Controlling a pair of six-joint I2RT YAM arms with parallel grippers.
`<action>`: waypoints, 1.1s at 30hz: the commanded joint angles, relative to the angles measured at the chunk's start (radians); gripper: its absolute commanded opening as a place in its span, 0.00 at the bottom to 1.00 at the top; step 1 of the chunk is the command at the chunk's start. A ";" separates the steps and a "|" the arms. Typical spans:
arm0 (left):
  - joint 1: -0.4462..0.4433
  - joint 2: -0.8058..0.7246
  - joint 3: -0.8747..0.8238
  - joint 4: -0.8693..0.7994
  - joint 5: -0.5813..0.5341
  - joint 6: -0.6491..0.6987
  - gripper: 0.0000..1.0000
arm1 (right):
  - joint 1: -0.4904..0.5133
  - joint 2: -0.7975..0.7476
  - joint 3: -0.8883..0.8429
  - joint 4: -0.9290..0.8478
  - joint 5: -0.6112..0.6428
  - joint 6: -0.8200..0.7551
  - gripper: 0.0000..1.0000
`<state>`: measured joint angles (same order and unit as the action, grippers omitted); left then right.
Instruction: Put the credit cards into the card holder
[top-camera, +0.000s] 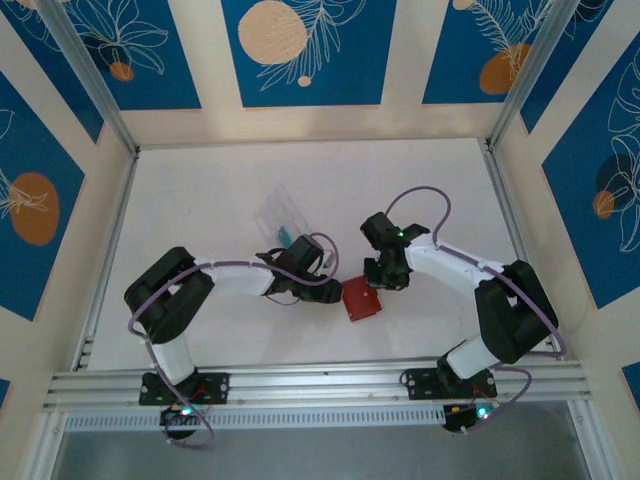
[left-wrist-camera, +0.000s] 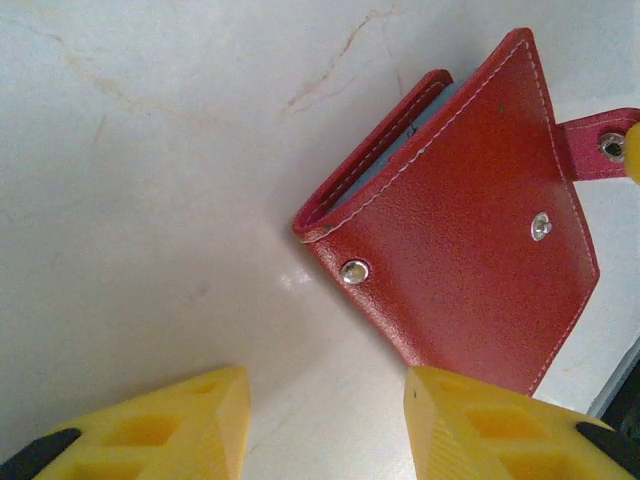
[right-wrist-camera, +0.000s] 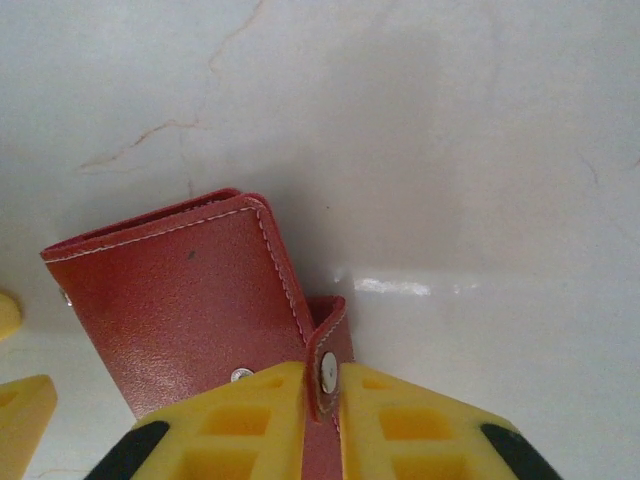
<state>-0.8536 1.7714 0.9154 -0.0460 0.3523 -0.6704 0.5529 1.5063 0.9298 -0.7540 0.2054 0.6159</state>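
The red wallet (top-camera: 362, 300) lies folded on the white desk (top-camera: 200, 190), between the two arms, with its snap strap (right-wrist-camera: 328, 325) unfastened. The right fingers (right-wrist-camera: 250, 420) are close together on either side of that strap and pinch it, so it stands up between them. The left fingers (left-wrist-camera: 150, 430) are apart with nothing between them, low over the desk, one just at the wallet's edge. Farther back, a teal card (top-camera: 283, 238) lies at the near end of a clear case (top-camera: 278, 212), apart from the wallet.

Pale table (top-camera: 200, 180) — card holder (top-camera: 362, 299), clear case (top-camera: 280, 215)
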 joint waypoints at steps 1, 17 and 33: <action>-0.004 0.017 0.020 -0.020 0.023 0.015 0.45 | -0.005 0.014 0.024 -0.030 -0.024 -0.005 0.15; -0.004 0.061 0.052 -0.021 0.036 0.028 0.45 | -0.002 0.011 0.034 -0.044 -0.041 -0.028 0.00; -0.005 0.151 0.160 -0.042 0.039 0.033 0.45 | 0.005 0.012 0.009 0.023 -0.192 -0.102 0.00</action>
<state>-0.8478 1.8519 1.0431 -0.1822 0.3759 -0.6701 0.5568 1.5150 0.9424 -0.7464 0.0769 0.5400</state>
